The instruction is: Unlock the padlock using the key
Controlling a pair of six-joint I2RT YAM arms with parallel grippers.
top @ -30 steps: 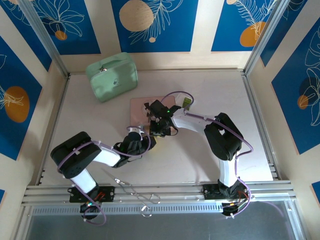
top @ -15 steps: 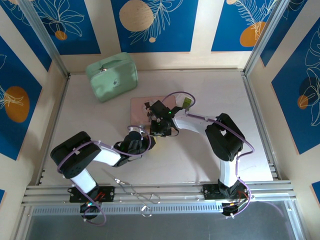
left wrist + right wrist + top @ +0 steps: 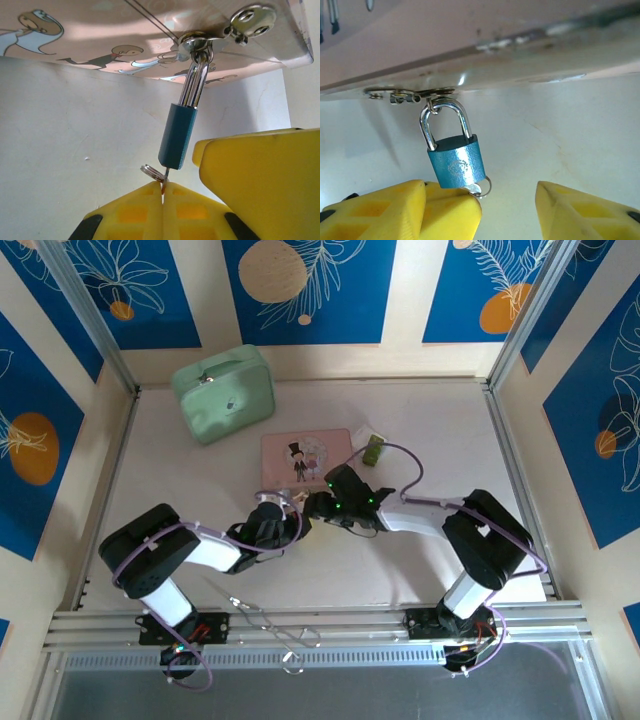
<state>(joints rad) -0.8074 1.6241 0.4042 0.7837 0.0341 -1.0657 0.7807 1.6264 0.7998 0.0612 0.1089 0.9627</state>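
Seen from above, the pale table [image 3: 450, 430] is bare over most of its right half and is fenced by aluminium posts, with a metal rail running along the bottom of the frame. The walls are cream strips between blue panels printed with white leaves and orange or tan discs. A mint-green case [image 3: 224, 392] sits at the upper left of the table. A pink tin [image 3: 305, 455] with a cartoon couple lies at the centre, and a small olive-green block [image 3: 373, 448] is just to its right. The padlock [image 3: 456, 162] has a blue body and a silvery shackle. It hangs from the tin's clasp, in the middle of the right wrist frame and right of centre in the left wrist frame. The left gripper [image 3: 162, 192], at the bottom of its own view, is clenched on the key [image 3: 164, 185], whose blade reaches up to the lock's underside. A small ring [image 3: 153, 173] sits beside it. The right gripper [image 3: 485, 212] is released, with its yellow fingers [image 3: 590, 210] standing wide apart to either side below the padlock.
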